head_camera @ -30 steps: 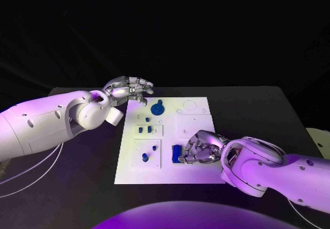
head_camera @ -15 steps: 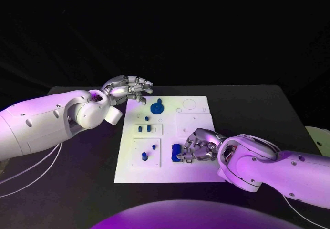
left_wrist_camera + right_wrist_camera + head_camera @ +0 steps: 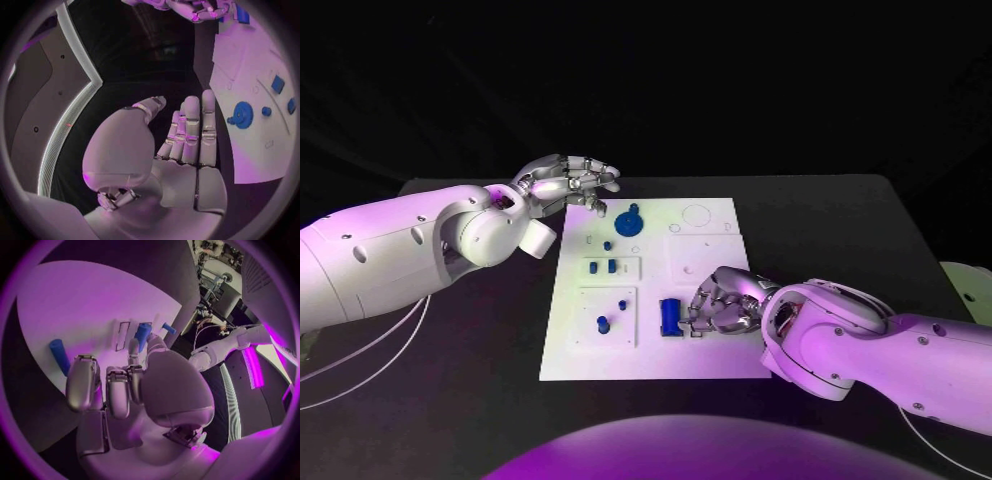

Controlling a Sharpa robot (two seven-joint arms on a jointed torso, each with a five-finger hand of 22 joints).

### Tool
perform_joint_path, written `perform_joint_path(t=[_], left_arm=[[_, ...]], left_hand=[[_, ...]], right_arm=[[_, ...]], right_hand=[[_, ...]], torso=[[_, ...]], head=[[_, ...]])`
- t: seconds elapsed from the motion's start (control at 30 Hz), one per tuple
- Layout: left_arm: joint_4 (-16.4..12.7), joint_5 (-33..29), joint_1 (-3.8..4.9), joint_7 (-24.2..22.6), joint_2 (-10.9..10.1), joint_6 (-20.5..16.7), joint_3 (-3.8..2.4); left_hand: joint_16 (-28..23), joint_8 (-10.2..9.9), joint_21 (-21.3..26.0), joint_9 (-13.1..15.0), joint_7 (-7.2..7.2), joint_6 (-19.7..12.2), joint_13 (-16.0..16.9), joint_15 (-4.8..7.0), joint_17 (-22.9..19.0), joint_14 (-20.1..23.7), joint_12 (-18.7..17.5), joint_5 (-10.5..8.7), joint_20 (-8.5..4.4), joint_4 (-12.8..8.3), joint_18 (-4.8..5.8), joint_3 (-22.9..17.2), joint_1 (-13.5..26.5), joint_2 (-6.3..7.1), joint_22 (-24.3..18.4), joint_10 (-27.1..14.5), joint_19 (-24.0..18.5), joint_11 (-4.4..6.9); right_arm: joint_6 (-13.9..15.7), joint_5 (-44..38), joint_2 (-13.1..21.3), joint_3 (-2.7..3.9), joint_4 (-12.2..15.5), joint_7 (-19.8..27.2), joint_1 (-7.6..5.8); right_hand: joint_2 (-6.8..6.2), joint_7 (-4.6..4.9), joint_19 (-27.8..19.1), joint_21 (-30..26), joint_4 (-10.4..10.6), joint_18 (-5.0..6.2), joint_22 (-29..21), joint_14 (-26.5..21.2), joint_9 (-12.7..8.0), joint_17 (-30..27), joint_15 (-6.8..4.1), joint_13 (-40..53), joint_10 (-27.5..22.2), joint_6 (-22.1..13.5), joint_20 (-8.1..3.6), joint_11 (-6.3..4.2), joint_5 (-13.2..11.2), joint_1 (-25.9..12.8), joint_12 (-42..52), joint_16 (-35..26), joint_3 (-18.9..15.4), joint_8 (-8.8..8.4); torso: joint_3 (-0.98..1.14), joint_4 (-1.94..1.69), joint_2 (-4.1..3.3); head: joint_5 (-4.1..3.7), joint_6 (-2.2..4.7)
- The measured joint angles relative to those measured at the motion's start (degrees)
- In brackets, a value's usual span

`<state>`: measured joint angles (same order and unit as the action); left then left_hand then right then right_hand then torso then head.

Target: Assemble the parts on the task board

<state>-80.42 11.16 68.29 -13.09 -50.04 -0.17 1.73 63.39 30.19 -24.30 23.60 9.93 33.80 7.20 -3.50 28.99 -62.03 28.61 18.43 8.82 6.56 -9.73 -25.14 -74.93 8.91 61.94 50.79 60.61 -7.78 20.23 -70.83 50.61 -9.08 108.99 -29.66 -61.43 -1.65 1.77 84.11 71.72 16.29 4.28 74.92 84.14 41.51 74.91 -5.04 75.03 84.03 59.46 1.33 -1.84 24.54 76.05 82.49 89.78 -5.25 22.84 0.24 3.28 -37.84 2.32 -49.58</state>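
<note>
A smooth blue bar (image 3: 669, 317), its long axis running toward the far edge of the flat white task board (image 3: 711, 360), lies on the board just beside the right hand (image 3: 721, 308), fingers curled, grasp unclear. The left hand (image 3: 570, 182), curled on nothing, hovers near a toothed blue gear (image 3: 630, 222).

1. Table (image 3: 834, 215) — black, flat top with rounded far corners; its bare surface shows along the right edge and the far edge.
2. Cables (image 3: 358, 375) — thin and white, draped past the table's left edge.
</note>
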Motion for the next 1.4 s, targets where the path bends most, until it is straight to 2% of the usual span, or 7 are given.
perform_joint_path(t=[0.27,0.33,0.57,0.8,1.07,1.23,1.4], left_arm=[[0.00,0.00,0.00,0.01,-0.03,0.00,0.00],[0.00,0.00,0.00,0.02,-0.07,0.00,0.00],[-0.04,0.00,0.00,0.02,-0.34,-0.02,0.02],[-0.25,0.00,0.00,0.02,-0.72,-0.03,0.03],[-0.31,0.00,0.00,-0.02,-0.80,-0.03,0.05],[-0.36,0.00,0.00,-0.05,-0.84,-0.01,0.05],[-0.40,0.00,0.00,-0.07,-0.89,0.00,0.05]], left_hand=[[0.23,0.00,0.00,0.00,0.00,0.00,0.00,0.00,0.00,0.00,0.34,0.21,0.00,0.00,0.00,0.00,0.00,0.00,0.00,-0.22,0.00,-0.21],[0.23,0.00,0.00,0.00,0.00,0.00,0.00,0.00,0.00,0.00,0.34,0.21,0.00,0.00,0.00,0.00,0.00,0.00,0.00,-0.22,0.00,-0.21],[0.23,0.17,0.22,0.00,0.00,0.00,0.00,0.00,0.00,0.00,0.34,0.21,0.00,0.00,-0.01,0.00,0.00,0.00,0.00,-0.21,0.00,-0.21],[0.23,0.20,0.22,0.00,0.00,0.00,0.00,0.00,0.01,0.00,0.34,0.21,0.00,0.00,0.00,0.00,0.00,0.00,0.01,-0.21,0.00,-0.21],[0.22,0.20,0.22,0.00,0.00,0.00,0.00,0.00,-0.01,0.00,0.34,0.20,0.00,0.00,0.00,0.00,0.00,0.00,0.01,-0.21,0.00,-0.21],[0.22,0.20,0.22,0.00,0.00,0.00,0.00,0.00,-0.04,0.00,0.34,0.21,0.00,0.00,0.00,0.00,0.00,0.00,0.01,-0.21,0.00,-0.21],[0.22,0.20,0.22,0.00,0.00,0.00,0.00,0.00,-0.04,0.00,0.34,0.20,0.00,0.00,0.00,0.00,0.00,0.00,0.01,-0.21,0.00,-0.21]], right_arm=[[0.13,0.27,0.68,0.01,0.64,0.19,0.00],[0.42,0.53,1.68,0.01,1.01,0.28,-0.06],[2.31,1.60,7.14,0.00,1.73,0.77,-1.87],[4.57,0.90,12.64,-0.08,2.42,1.62,-2.52],[5.07,-3.01,15.09,-0.34,2.55,1.78,-0.59],[4.74,-4.65,14.91,-0.42,2.30,1.44,0.81],[4.40,-5.73,13.86,-0.43,1.78,0.46,1.32]], right_hand=[[-0.77,0.00,0.00,-0.54,0.49,0.04,0.00,0.00,0.28,0.00,0.00,-0.24,0.00,0.00,0.00,0.00,-0.48,-0.33,-0.02,0.00,-0.49,0.00],[-1.03,0.65,0.00,-1.25,0.43,0.05,-0.01,0.00,0.28,0.00,0.00,-0.15,-0.12,-1.13,0.00,0.12,-0.72,-0.59,-0.70,0.00,-0.54,-0.56],[-1.81,2.32,-0.24,-2.20,0.40,0.06,-0.01,-0.13,-0.07,0.00,0.62,-0.07,-1.43,-4.71,0.24,1.42,-1.47,0.10,-1.90,0.00,-0.89,-2.83],[-2.30,2.72,-1.04,-5.56,0.40,0.07,-0.01,-0.32,-0.42,0.00,1.15,-0.06,-2.67,-5.41,1.04,2.05,-1.71,1.05,-3.44,0.00,-0.89,-3.45],[-2.29,2.66,-1.24,-6.24,0.47,0.08,-0.01,-0.12,-1.04,0.00,1.35,-0.04,-3.28,-5.10,1.24,2.05,-4.14,1.05,-4.46,0.00,-1.77,-3.87],[-2.30,2.74,-1.24,-6.24,0.41,0.08,0.03,-0.12,-1.15,0.00,1.35,-0.04,-3.29,-4.77,1.24,2.05,-4.45,1.05,-4.46,0.00,-2.03,-3.89],[-2.29,2.42,-1.24,-6.23,0.47,0.09,0.03,-0.12,-1.26,0.00,1.35,-0.04,-3.29,-3.86,1.24,2.05,-4.45,1.05,-4.46,0.00,-2.09,-3.89]], torso=[[0.00,-0.02,-0.01],[-0.01,-0.04,-0.01],[-0.10,0.01,0.06],[-0.14,0.02,0.07],[-0.14,0.21,0.11],[-0.10,0.19,0.10],[-0.10,0.11,0.06]], head=[[0.03,-0.16],[0.05,-0.21],[-0.08,-0.13],[-0.78,0.09],[-1.60,0.31],[-1.81,0.40],[-1.91,0.46]])
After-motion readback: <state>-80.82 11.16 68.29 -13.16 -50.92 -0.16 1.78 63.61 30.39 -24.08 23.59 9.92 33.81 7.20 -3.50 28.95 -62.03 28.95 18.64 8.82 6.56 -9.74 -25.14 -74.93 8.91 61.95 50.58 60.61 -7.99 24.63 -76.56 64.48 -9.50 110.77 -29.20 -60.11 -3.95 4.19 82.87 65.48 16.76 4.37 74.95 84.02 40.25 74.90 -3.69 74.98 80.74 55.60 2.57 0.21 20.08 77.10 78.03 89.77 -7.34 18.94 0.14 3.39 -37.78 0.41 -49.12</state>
